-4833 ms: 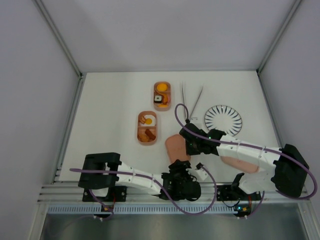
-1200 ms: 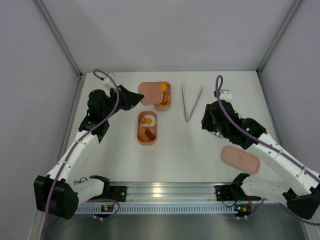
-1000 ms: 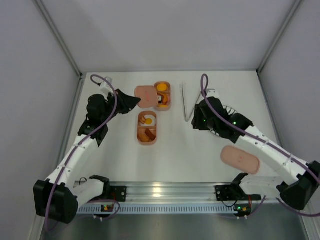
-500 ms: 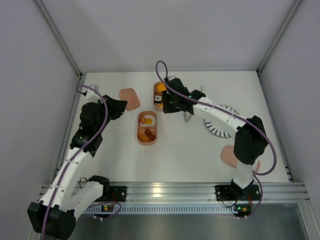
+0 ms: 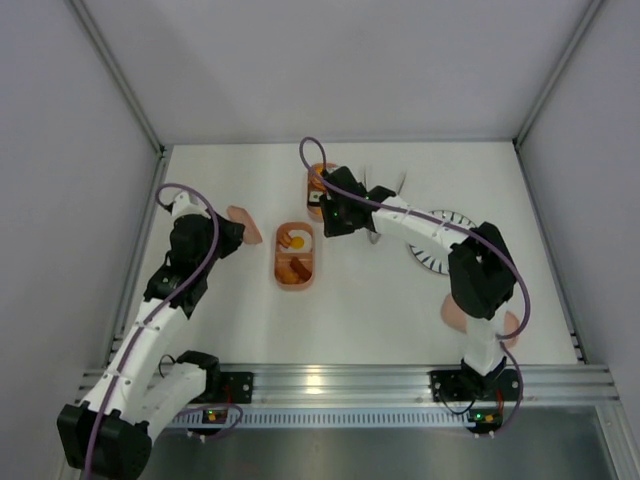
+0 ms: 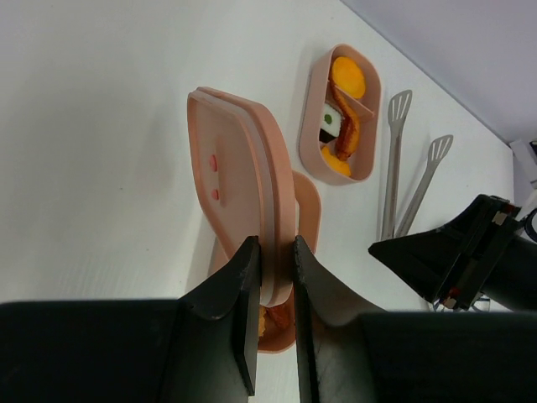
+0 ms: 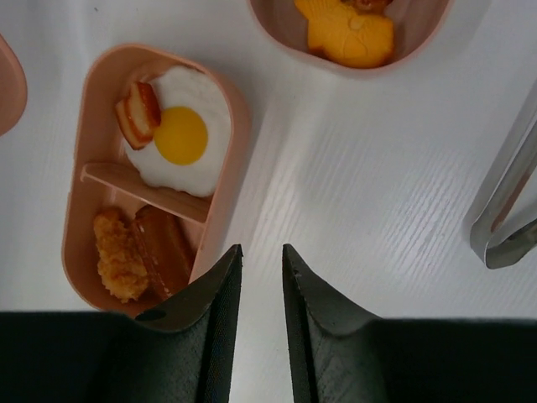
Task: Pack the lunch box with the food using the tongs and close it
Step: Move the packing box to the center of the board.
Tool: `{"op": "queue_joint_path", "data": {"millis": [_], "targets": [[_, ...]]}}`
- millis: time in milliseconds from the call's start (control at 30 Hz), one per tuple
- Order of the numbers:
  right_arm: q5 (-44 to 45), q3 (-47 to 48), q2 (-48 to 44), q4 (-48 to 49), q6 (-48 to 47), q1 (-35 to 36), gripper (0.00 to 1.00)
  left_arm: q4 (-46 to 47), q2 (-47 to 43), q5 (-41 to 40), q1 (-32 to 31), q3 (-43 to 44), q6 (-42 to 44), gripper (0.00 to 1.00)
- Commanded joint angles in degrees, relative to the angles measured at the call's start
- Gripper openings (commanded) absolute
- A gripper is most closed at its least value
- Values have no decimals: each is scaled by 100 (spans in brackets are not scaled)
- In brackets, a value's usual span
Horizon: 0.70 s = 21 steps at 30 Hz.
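Observation:
My left gripper is shut on the edge of a salmon-pink lunch box lid, held on edge above the table at the left. Right of the lid lies the near lunch box tray, holding a fried egg, a bacon piece and sausage strips. The far tray holds orange pieces and a sushi roll. My right gripper hovers just right of the near tray's wall, its jaws narrowly open with nothing between them. The silvery tongs lie right of the far tray.
A striped white plate sits at the right, partly under my right arm. A second pink lid lies near the front right, mostly hidden by that arm. White walls close in the table on three sides.
My right arm has swung left from the plate side to the trays, and its jaws have opened a little. My left arm has drawn the lid away from the far tray, left and nearer.

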Motion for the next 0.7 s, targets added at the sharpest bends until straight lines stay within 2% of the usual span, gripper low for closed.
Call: {"op": "queue_joint_path", "data": {"millis": [0, 233, 467, 667], "targets": [[-71, -142, 188, 368, 6, 139, 25, 342, 16, -7, 25, -110, -80, 0], [309, 217, 496, 385, -144, 210, 28, 211, -1, 90, 25, 74, 78, 0], [212, 1227, 1014, 183, -276, 131, 33, 132, -36, 160, 25, 188, 139, 0], [19, 1579, 1348, 157, -232, 105, 33, 105, -37, 195, 25, 206, 139, 0]]}}
